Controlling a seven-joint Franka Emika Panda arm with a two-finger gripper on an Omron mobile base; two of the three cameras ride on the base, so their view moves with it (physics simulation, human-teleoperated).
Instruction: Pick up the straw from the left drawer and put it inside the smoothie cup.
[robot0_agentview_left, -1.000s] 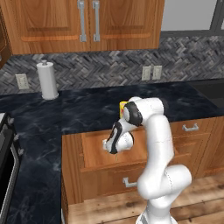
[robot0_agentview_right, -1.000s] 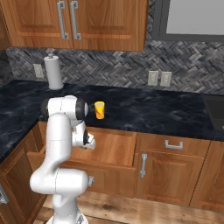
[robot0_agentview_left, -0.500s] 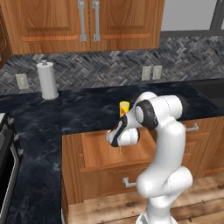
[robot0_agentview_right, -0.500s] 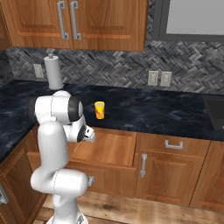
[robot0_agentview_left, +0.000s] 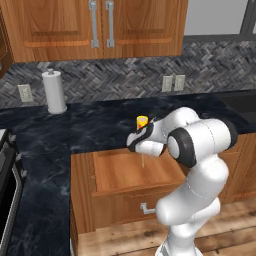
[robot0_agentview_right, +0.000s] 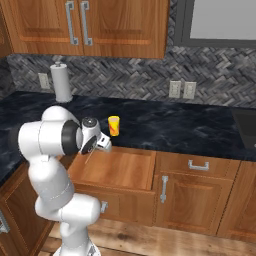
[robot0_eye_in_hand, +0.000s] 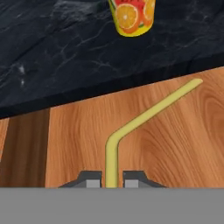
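Gripper (robot0_eye_in_hand: 111, 178) is clamped on the straw (robot0_eye_in_hand: 144, 116): in the hand view the two finger tips sit tight against either side of its straight shaft, with the short bent end running out ahead and angling toward the far right over the wood. So the hold is on the shaft below the bend, not at the bent tip.

From the base views the straw hangs below the hand as a thin pale line (robot0_agentview_left: 142, 161) over the open left drawer (robot0_agentview_left: 131, 172), above the drawer floor. Can't tell whether its far end touches the wood or is just clear.

Handling read, judgement only:
- Very light, so weight is no issue for the grip.
- Thin and smooth, so it could pivot or slide between the pads.
- Probably soft-walled, so a hard squeeze could flatten it. The bend is the weak spot.
- The free end is the one that has to find the cup mouth, and any wobble shows up there.

Smoothie cup (robot0_eye_in_hand: 131, 16) stands upright on the dark counter (robot0_agentview_left: 100, 127), just behind the drawer's back edge, near the hand. Small opening, light cup; a sideways poke from the straw could tip or shove it. Paper-towel roll (robot0_agentview_right: 62, 82) is well apart, at the back wall.
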